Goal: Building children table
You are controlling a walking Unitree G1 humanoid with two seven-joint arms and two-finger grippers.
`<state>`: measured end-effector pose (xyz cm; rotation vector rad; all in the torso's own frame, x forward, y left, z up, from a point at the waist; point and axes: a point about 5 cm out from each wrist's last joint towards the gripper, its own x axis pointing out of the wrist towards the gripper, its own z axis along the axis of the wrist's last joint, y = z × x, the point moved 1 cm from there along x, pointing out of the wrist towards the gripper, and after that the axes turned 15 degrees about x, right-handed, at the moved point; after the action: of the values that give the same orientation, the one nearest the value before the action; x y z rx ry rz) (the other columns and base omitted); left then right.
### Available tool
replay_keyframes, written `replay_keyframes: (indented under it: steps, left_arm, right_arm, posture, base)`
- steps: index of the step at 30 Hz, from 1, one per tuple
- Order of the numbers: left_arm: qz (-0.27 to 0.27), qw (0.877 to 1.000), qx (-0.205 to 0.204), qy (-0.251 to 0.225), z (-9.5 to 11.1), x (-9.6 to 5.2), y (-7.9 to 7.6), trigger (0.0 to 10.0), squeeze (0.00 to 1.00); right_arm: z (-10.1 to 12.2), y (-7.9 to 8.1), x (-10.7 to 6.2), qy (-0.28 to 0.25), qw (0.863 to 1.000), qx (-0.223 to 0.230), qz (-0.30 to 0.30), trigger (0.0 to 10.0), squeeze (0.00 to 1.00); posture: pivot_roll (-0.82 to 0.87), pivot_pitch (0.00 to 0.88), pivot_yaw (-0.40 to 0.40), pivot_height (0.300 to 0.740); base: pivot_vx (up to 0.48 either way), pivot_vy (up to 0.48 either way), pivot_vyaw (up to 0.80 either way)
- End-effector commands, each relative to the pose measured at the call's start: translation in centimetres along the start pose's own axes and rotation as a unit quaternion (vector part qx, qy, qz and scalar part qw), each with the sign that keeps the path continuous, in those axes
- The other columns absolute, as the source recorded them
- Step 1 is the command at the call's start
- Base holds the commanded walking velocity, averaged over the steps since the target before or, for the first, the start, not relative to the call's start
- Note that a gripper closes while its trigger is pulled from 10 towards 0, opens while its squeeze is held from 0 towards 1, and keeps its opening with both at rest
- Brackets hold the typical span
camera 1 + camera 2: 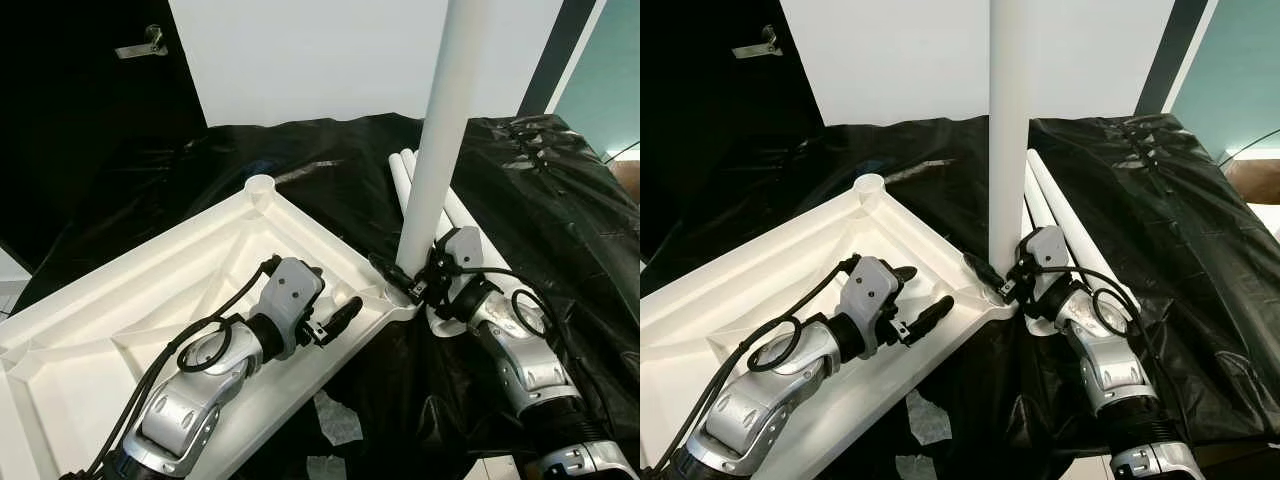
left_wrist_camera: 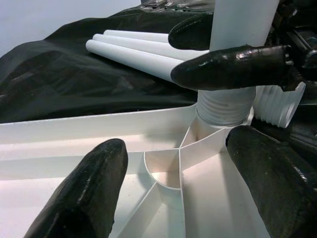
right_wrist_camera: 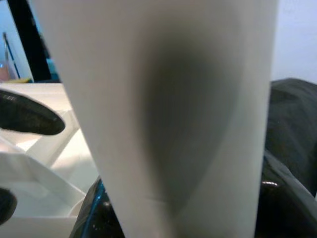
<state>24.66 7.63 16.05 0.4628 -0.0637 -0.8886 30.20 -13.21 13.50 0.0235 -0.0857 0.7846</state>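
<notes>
The white table top [image 1: 120,300] lies upside down on a black plastic sheet, ribs facing up. One white table leg [image 1: 445,130] stands upright in the near right corner socket, its threaded base [image 2: 223,106] seated there. My right gripper [image 1: 408,278] is shut on the leg just above the socket, one finger [image 2: 228,67] in front and one behind. In the right wrist view the leg [image 3: 173,109] is very close. My left gripper [image 1: 923,292] hovers open over the table top's underside near that same corner, its fingers [image 2: 94,193] spread apart and holding nothing.
Several spare white legs [image 1: 455,210] lie side by side on the black sheet [image 1: 560,200] behind the upright leg. An open socket [image 1: 260,187] sits at the table top's far corner. A white wall stands behind, a dark door at the left. Paper scraps [image 1: 338,420] lie below the table's edge.
</notes>
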Motion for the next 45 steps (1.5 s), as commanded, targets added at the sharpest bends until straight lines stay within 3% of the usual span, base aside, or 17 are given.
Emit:
replay_keyframes:
  steps: [1, 7, 10, 13, 19, 24, 28, 33, 35, 38, 39, 45]
  left_arm:
    - [-0.017, 1.000, 0.006, -0.002, 0.1, -0.1, 0.1, 10.0, 0.00]
    - [-0.018, 1.000, 0.006, -0.003, 0.2, -0.1, 0.1, 10.0, 0.00]
    - [-0.017, 1.000, 0.006, -0.004, 0.3, -0.2, 0.1, 10.0, 0.00]
    - [-0.017, 1.000, 0.005, -0.005, 0.3, -0.2, 0.0, 10.0, 0.00]
    - [-0.016, 1.000, 0.003, -0.005, 0.3, -0.1, 0.0, 10.0, 0.00]
    - [-0.015, 1.000, 0.002, -0.006, 0.3, -0.1, -0.1, 10.0, 0.00]
    - [-0.012, 1.000, 0.002, -0.007, 0.4, -0.1, -0.1, 10.0, 0.00]
    - [-0.005, 1.000, 0.000, -0.011, 0.5, -0.1, 0.0, 10.0, 0.00]
    - [0.007, 1.000, -0.001, -0.020, 0.8, 0.0, 0.3, 10.0, 0.00]
    - [0.005, 0.999, -0.021, -0.032, 1.2, 0.0, 0.5, 10.0, 0.00]
    - [0.001, 0.999, -0.032, -0.044, 1.5, -0.1, 0.5, 10.0, 1.00]
    - [0.007, 0.996, -0.040, -0.085, 3.0, -0.1, 1.4, 10.0, 1.00]
  right_arm:
    - [-5.4, 0.7, -1.8, 0.117, 0.992, 0.043, -0.003, 10.0, 0.00]
    - [-5.5, 0.2, -2.1, 0.114, 0.991, 0.065, -0.009, 10.0, 0.00]
    - [-5.7, -0.1, -2.1, 0.124, 0.983, 0.139, -0.013, 10.0, 0.00]
    - [-6.1, -0.3, -2.0, 0.147, 0.975, 0.168, -0.014, 10.0, 0.00]
    - [-6.3, -0.5, -2.0, 0.166, 0.974, 0.155, -0.003, 10.0, 0.00]
    - [-6.2, -0.5, -2.1, 0.171, 0.968, 0.185, 0.005, 10.0, 0.00]
    - [-5.5, -1.3, -1.7, 0.135, 0.964, 0.227, -0.032, 10.0, 0.00]
    - [-3.9, -1.5, -1.0, 0.084, 0.974, 0.206, -0.049, 10.0, 0.00]
    - [-1.8, -0.9, -0.3, 0.031, 0.980, 0.194, -0.031, 10.0, 0.00]
    - [-0.1, -0.7, 0.2, -0.008, 0.982, 0.189, -0.021, 10.0, 0.00]
    - [1.0, -0.6, 0.6, -0.023, 0.981, 0.190, -0.005, 10.0, 0.00]
    - [4.1, -0.6, 1.6, -0.046, 0.981, 0.185, 0.034, 10.0, 0.00]
  posture:
    - [0.07, 0.065, 0.044, 0.740]
    - [0.07, 0.066, 0.046, 0.740]
    - [0.07, 0.065, 0.042, 0.740]
    - [0.07, 0.064, 0.041, 0.740]
    - [0.07, 0.063, 0.035, 0.740]
    - [0.07, 0.063, 0.032, 0.740]
    - [0.07, 0.063, 0.032, 0.740]
    - [0.08, 0.062, 0.024, 0.740]
    - [0.08, 0.061, 0.023, 0.740]
    - [0.08, 0.061, 0.024, 0.740]
    - [0.07, 0.054, 0.024, 0.740]
    - [0.08, 0.044, 0.016, 0.740]
  base:
    - [0.000, 0.000, 0.00]
    - [0.000, 0.000, 0.00]
    - [0.000, 0.000, 0.00]
    - [0.000, 0.000, 0.00]
    - [0.000, 0.000, 0.00]
    - [0.000, 0.000, 0.00]
    - [0.000, 0.000, 0.00]
    - [0.000, 0.000, 0.00]
    - [0.000, 0.000, 0.00]
    - [0.000, 0.000, 0.00]
    - [0.000, 0.000, 0.00]
    - [0.000, 0.000, 0.00]
